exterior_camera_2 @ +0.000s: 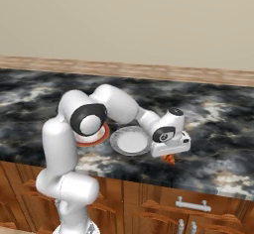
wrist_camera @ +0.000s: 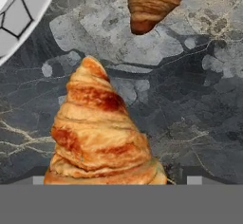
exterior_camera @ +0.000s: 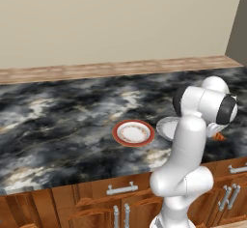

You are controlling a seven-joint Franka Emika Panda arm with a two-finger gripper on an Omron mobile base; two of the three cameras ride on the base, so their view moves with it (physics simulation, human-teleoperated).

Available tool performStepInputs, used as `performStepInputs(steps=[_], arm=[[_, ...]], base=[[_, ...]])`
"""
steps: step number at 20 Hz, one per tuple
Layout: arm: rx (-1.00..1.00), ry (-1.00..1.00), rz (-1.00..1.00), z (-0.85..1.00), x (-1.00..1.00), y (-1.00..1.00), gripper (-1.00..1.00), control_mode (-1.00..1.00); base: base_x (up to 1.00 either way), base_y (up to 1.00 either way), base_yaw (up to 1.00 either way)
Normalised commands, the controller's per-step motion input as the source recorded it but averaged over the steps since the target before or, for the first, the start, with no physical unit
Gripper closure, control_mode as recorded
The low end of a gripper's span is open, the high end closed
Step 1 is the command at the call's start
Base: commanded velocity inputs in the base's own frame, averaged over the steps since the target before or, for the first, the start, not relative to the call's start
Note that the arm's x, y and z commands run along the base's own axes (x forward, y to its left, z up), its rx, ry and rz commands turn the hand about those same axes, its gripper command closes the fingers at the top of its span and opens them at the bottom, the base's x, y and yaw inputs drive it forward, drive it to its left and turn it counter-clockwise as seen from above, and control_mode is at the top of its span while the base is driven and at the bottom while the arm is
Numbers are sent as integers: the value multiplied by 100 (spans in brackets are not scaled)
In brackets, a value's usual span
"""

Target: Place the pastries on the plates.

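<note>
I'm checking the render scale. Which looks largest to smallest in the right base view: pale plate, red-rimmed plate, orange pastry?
1. Pale plate.
2. Red-rimmed plate, mostly hidden by the arm, so unsure against the first.
3. Orange pastry, far smaller.

My table (exterior_camera: 58,121) is a dark marbled slab with pale veins, and on it lie two plates close side by side: the red-rimmed plate (exterior_camera: 133,133) with its patterned white centre, and at its 3 o'clock in the left base view the plain pale plate (exterior_camera_2: 130,141). In my hand view the golden pastry (wrist_camera: 99,133) rests on the stone at 6 o'clock. The darker pastry (wrist_camera: 154,2) lies apart from it at 12 o'clock, with the pale plate's rim at 10 o'clock.
</note>
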Motion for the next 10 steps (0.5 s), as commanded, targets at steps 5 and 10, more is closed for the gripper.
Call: performStepInputs(steps=[5,10], arm=[[0,-2,0,-5,2,0,100,-100],[0,0,5,28,0,1,100,-100]], base=[[0,0,0],[0,0,0]])
